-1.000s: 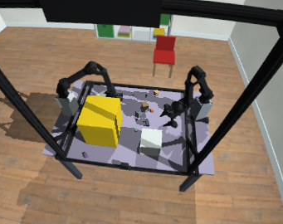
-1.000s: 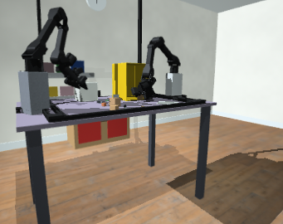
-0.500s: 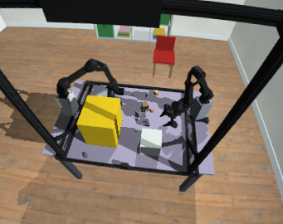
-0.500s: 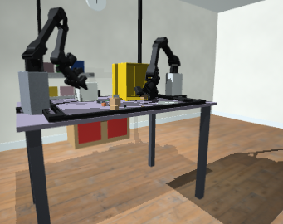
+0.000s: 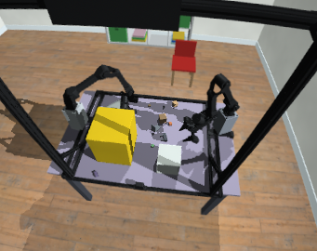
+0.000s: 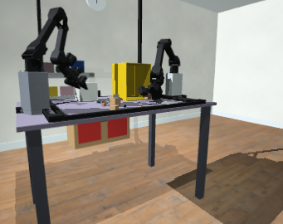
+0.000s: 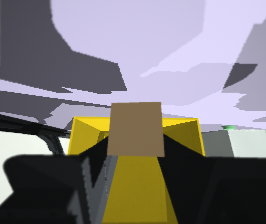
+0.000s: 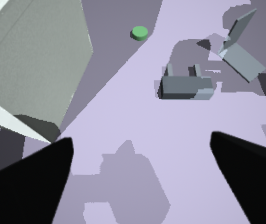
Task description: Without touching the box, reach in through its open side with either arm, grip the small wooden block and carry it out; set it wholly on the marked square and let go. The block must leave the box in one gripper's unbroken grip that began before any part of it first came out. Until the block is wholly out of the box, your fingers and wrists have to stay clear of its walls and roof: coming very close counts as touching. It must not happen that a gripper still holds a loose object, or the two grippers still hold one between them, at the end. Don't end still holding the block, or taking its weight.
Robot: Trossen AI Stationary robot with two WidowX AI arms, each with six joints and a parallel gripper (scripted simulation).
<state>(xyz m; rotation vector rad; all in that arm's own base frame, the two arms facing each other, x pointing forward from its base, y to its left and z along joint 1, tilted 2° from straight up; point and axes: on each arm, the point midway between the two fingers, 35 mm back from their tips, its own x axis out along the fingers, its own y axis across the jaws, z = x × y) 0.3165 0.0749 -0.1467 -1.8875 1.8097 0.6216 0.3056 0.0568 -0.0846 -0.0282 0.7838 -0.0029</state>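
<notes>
Wooden floorboards [image 5: 130, 216] [image 6: 116, 192] run beneath the lilac tabletop [image 5: 95, 171] [image 6: 75, 115], with a red chair [image 5: 183, 63] standing beyond it. The left pincer [image 5: 131, 98] [image 6: 144, 94] [image 7: 137, 133] is clamped on the small wooden block [image 6: 148, 97] [image 7: 136, 129], near the open side of the yellow box [image 5: 112, 132] [image 6: 126, 81] [image 7: 187, 142]. From the wrist, I see a nearly square face with its upper edge almost level; I can't tell which way the long axis points. The box's rim shows on both sides of the block, though how much room separates them I can't judge. The right pincer [image 5: 186, 134] [image 6: 85, 87] [image 8: 142, 141] has its fingers wide apart, near the pale block [image 5: 169, 157] [image 6: 90, 91] [image 8: 38, 65].
</notes>
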